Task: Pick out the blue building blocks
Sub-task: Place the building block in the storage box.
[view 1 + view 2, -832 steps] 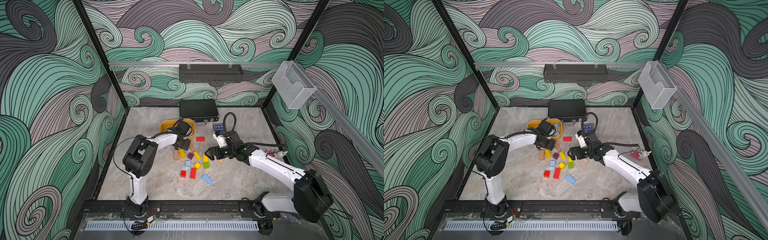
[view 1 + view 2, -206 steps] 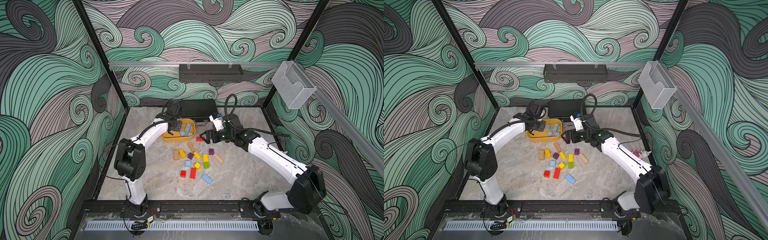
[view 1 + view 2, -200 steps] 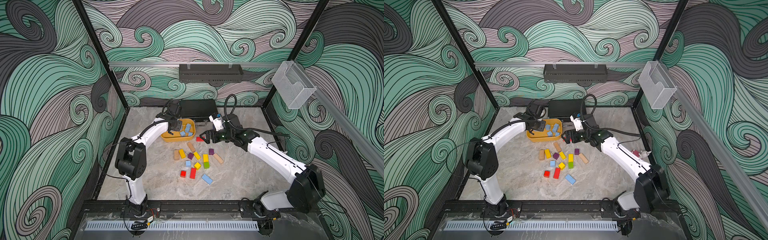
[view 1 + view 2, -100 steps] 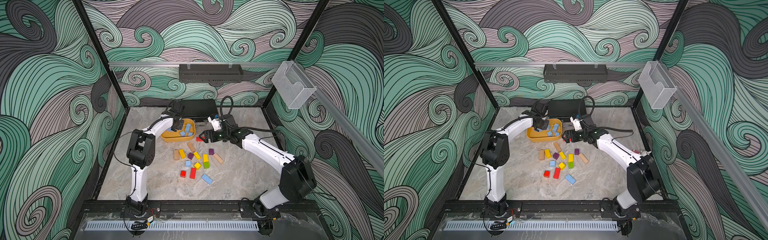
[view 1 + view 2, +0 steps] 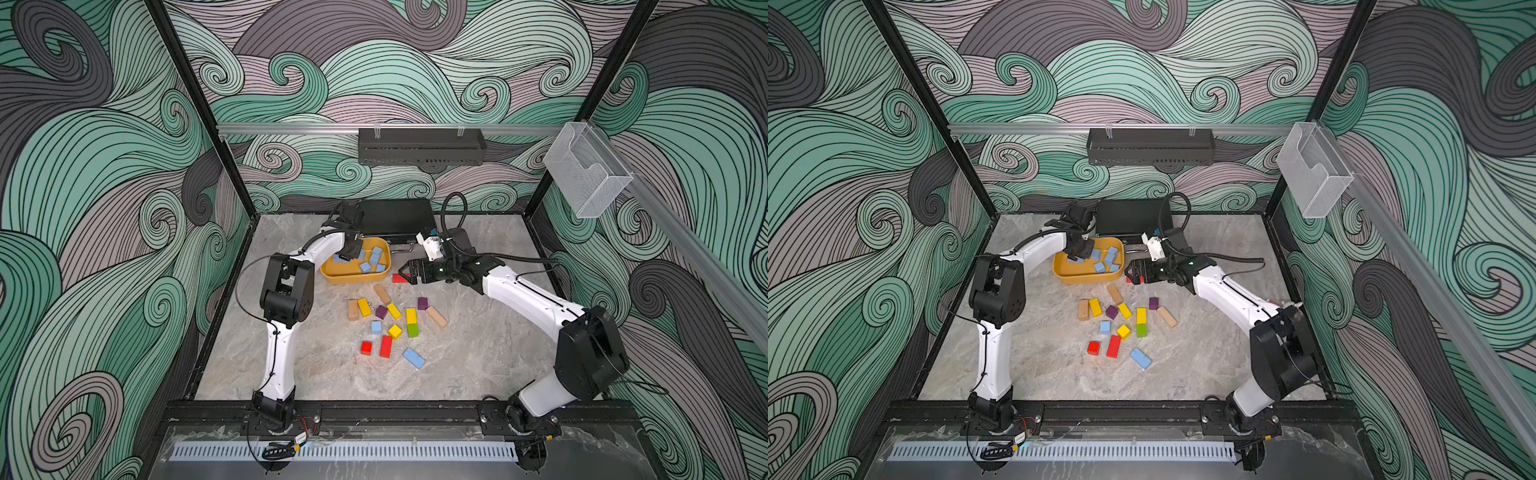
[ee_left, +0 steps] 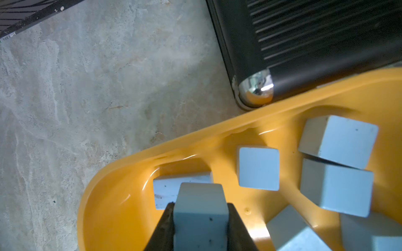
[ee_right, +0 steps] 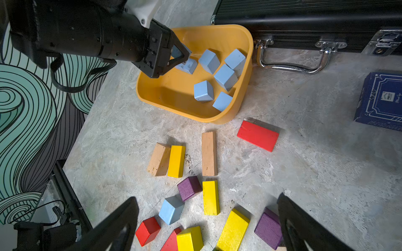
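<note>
Several matte sky-blue blocks [image 7: 209, 60] in yellow tub [image 7: 249, 41], left gripper [image 6: 199, 209] pinching one (dirt-flecked), right gripper [image 5: 408, 273] spread.

— Where are the top views sitting?
— High in front, both looking down over the whole table [image 5: 324, 374].
— Wrists?
— Left is peering closely into the yellow tray [image 6: 121, 208]; right is sharing its blue building blocks [image 7: 226, 77] from farther back.
</note>
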